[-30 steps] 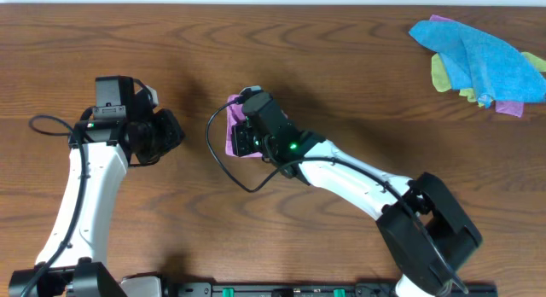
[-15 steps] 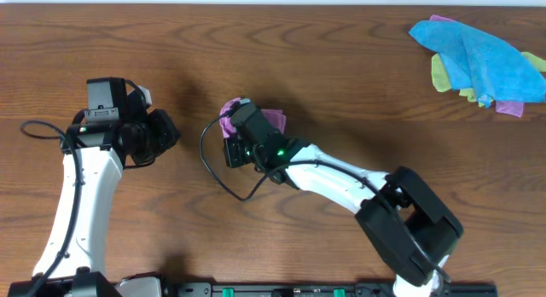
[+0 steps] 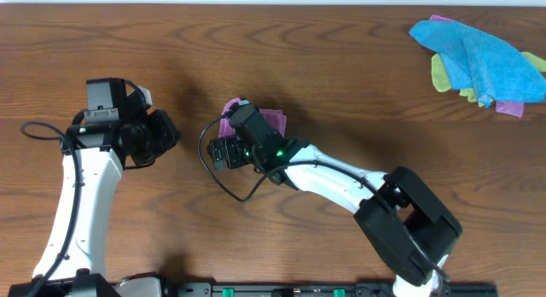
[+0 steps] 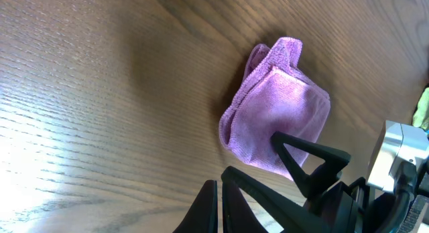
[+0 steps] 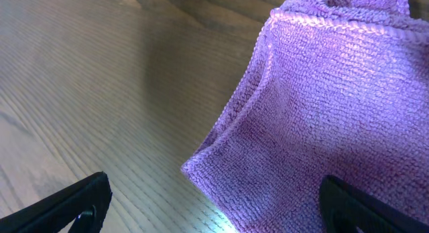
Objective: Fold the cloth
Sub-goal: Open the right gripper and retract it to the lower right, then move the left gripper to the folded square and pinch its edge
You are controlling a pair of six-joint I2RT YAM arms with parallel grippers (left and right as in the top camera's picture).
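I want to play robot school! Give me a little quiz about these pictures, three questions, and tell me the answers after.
1. True or false: the right gripper is open.
2. Where does the blue cloth lie? A: at the far right end of the table. B: under the left arm. C: between the right gripper's fingers.
3. Fill in: the cloth by the right gripper is ____ in colour.
Key: 1 true. 2 A. 3 purple.
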